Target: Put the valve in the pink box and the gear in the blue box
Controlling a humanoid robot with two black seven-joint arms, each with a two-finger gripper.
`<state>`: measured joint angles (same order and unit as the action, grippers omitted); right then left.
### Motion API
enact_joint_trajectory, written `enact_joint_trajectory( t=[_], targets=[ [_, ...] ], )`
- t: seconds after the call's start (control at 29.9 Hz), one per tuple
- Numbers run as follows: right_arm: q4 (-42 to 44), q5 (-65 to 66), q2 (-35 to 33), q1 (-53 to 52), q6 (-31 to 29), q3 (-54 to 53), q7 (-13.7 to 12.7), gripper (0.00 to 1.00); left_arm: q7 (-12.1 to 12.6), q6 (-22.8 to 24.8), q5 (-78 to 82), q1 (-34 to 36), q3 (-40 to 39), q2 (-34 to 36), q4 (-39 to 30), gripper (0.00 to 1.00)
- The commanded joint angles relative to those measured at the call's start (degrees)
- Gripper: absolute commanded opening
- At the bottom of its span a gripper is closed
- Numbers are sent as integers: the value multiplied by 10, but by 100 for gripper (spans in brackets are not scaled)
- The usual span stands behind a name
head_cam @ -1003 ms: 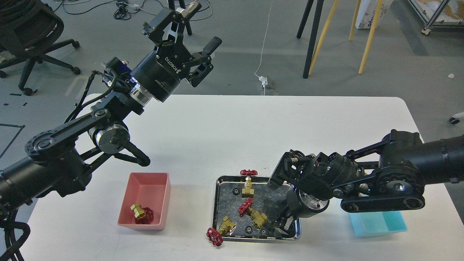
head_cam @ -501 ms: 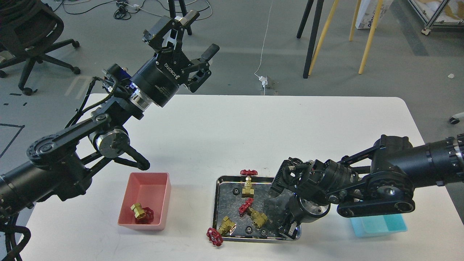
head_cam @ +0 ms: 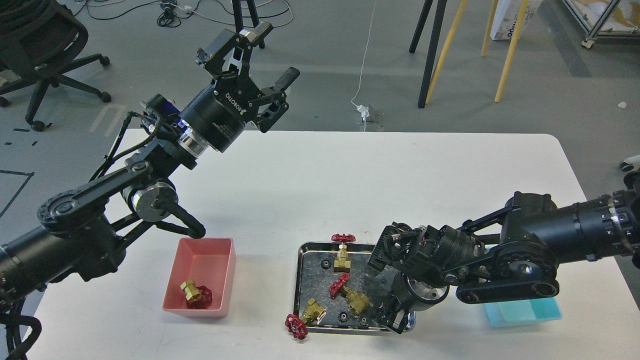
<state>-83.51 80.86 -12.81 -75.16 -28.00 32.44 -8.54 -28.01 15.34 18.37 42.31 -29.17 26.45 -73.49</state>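
Note:
The pink box at the front left holds one valve. The steel tray holds one valve with its handwheel over the back rim, one lying valve, and a third valve whose red handwheel hangs over the front left rim. Small black gears lie in the tray. My right gripper points down into the tray's front right corner; its fingers are dark and cannot be told apart. The blue box is partly hidden behind my right arm. My left gripper is open, empty and raised high beyond the table's far edge.
My left arm's elbow hangs just above the pink box's far left corner. My right forearm lies low across the table's right front. An office chair and stand legs stand on the floor beyond the table.
My right arm has shifted left and lower, its gripper staying at the tray's front right corner. My left gripper has drifted slightly, staying open. The valves have not moved.

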Motion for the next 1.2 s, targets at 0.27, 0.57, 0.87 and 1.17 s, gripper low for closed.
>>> enact_joint_trajectory(
  t=[0.27,0.57,0.87,1.17],
  targets=[
    [12,0,9,12,0,0,0,50,0,2,0,-1,0,-1,8,87],
    [12,0,9,11,0,0,0,27,0,3,0,-1,0,-3,10,87],
    [9,-4,6,-2,0,-3,1,9,0,3,0,-6,0,-3,11,87],
    [-1,-8,-68,-86,0,-38,1,7,0,3,0,-5,0,-3,10,87]
  ],
)
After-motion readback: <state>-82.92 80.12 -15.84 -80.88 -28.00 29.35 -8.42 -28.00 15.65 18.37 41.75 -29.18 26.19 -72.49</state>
